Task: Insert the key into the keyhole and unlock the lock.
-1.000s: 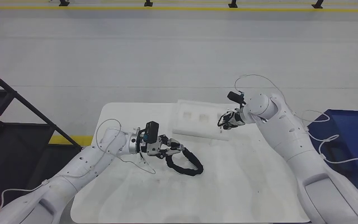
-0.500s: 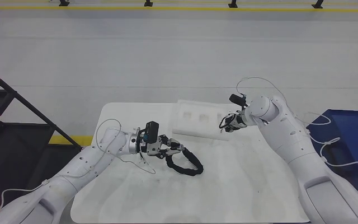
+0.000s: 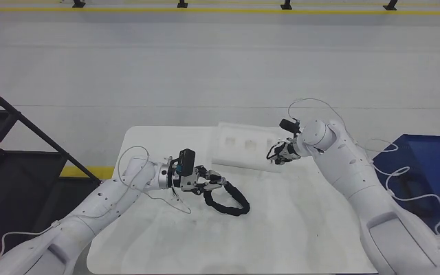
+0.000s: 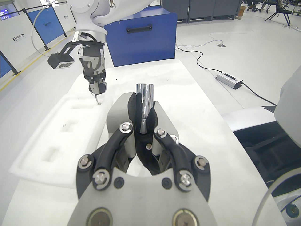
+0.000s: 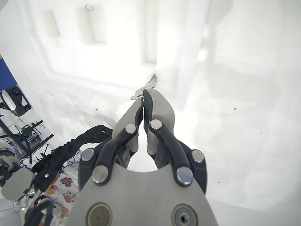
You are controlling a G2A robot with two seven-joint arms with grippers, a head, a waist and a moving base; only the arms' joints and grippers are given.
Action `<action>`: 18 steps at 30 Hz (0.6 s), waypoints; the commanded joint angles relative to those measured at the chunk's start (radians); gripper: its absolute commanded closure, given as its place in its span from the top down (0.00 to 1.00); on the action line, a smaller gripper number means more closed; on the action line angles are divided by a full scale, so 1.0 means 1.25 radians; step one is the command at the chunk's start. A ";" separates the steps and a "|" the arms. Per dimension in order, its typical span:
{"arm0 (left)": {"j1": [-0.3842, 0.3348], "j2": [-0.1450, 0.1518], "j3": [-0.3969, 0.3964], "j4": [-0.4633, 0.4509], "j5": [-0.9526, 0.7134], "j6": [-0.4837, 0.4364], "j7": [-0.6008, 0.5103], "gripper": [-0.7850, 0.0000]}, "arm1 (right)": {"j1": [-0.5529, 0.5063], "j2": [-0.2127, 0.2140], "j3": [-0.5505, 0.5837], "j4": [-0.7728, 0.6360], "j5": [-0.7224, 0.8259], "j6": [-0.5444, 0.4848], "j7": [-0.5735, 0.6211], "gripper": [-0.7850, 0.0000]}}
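Note:
My left gripper (image 3: pixel 212 181) is held well above the white table (image 3: pixel 309 220), shut on the lock's chrome cylinder (image 4: pixel 145 97), which sticks up past the fingers (image 4: pixel 122 109). The lock's black sleeved cable (image 3: pixel 230 201) loops on the table beside that gripper. My right gripper (image 3: pixel 277 152) hangs over the near right corner of the white foam tray (image 3: pixel 237 148), shut on a small silver key (image 5: pixel 147 86). The key's tip points down at the foam next to a narrow slot (image 5: pixel 149 48). From the left wrist, the right gripper (image 4: pixel 97 88) and key (image 4: pixel 97 99) show beyond the cylinder.
The foam tray has several rectangular recesses; a small ring (image 5: pixel 89 7) lies in one. A blue cabinet (image 4: pixel 141 38) stands past the table's right side. A black metal frame (image 3: pixel 27 137) stands off the left edge. Cables lie on the floor.
The right arm has shifted a little, bringing the key slightly nearer and lower over the foam tray. The left arm and the lock have not moved.

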 commanded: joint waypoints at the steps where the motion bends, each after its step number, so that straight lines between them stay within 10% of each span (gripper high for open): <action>1: 0.000 0.000 0.000 0.000 0.000 0.000 0.000 0.00 | 0.006 -0.006 -0.004 0.017 0.002 -0.002 -0.006 0.00; 4: 0.000 0.000 0.000 0.000 0.000 0.000 0.000 0.00 | 0.016 -0.014 -0.010 0.039 0.003 -0.005 -0.014 0.02; 7: 0.000 0.000 0.000 0.000 0.000 0.000 0.000 0.00 | 0.025 -0.021 -0.014 0.057 0.002 -0.019 -0.017 0.36; 14: 0.000 0.000 0.000 0.000 0.000 0.000 0.000 0.00 | 0.036 -0.021 -0.010 0.071 -0.001 -0.116 -0.003 0.49; 18: 0.000 0.000 0.000 0.000 0.000 0.000 0.000 0.00 | 0.033 -0.015 -0.005 0.070 -0.009 -0.183 0.010 0.75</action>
